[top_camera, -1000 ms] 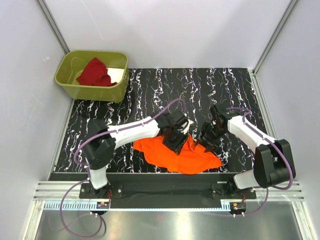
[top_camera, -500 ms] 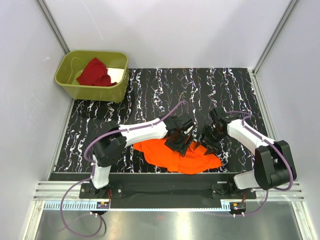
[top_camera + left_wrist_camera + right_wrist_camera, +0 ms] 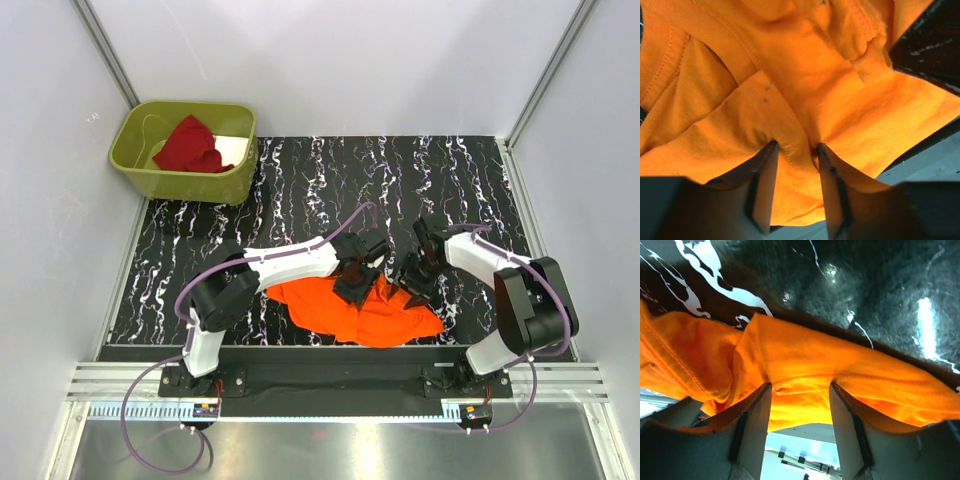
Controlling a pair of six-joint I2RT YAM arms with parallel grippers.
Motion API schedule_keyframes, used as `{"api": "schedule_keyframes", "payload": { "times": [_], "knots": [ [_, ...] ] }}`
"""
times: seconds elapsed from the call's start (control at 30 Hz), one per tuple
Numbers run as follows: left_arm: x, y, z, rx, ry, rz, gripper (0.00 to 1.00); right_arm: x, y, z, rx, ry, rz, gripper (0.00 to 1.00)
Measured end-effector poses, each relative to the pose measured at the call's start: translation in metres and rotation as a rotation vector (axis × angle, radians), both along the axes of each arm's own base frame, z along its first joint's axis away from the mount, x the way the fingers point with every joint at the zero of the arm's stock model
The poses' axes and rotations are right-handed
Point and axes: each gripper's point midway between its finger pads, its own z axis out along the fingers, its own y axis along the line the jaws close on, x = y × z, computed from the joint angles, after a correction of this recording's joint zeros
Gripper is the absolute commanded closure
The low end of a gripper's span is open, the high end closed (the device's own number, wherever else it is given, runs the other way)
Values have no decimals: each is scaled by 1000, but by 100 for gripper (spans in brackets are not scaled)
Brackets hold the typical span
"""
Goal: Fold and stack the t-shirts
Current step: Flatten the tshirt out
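The bright orange t-shirt (image 3: 330, 308) lies crumpled on the black marbled mat, near its front edge between the two arms. My left gripper (image 3: 352, 285) is down on the shirt's upper middle. In its wrist view the left gripper (image 3: 796, 147) is open, and a raised ridge of orange cloth (image 3: 805, 90) with a seam sits between the jaws. My right gripper (image 3: 410, 283) is at the shirt's right upper edge. There the right gripper (image 3: 800, 386) is open astride the hemmed edge of the orange cloth (image 3: 805, 360). The dark red t-shirt (image 3: 190, 145) lies bunched in the bin.
An olive-green plastic bin (image 3: 190, 183) stands on the mat's back left corner. The black marbled mat (image 3: 400, 180) stretches behind the arms. White walls and metal posts close in the cell on three sides.
My left jaws have narrowed around the cloth ridge after standing wider. The right gripper has come down onto the shirt's edge, its jaws slightly narrower. The shirt has barely moved.
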Motion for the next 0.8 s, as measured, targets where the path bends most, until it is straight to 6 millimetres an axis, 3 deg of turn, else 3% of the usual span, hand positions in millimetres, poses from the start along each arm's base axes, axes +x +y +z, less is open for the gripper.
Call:
{"api": "schedule_keyframes", "payload": {
  "times": [0.13, 0.27, 0.3, 0.37, 0.4, 0.5, 0.6, 0.8],
  "knots": [
    [0, 0, 0, 2, -1, 2, 79, 5, 1, -2, -1, 0, 8, 47],
    [0, 1, 0, 4, 0, 5, 94, 9, 2, -4, -2, -3, 18, 60],
    [1, 1, 1, 6, -2, 4, 99, 10, 2, -5, -2, -3, 22, 68],
    [2, 2, 3, 14, -11, 3, 100, 11, 2, -6, -4, -3, 28, 79],
    [4, 3, 4, 19, -15, 4, 100, 11, 2, -6, -5, -5, 33, 90],
    [7, 9, 10, 38, -42, -2, 100, 11, 0, -4, -18, -7, 46, 100],
    [11, 20, 30, 46, -89, -3, 100, 14, -2, 2, -35, -24, 53, 100],
    [20, 50, 100, -48, -223, 48, 100, 22, -12, 38, -80, -138, 69, 100]
  ]
}}
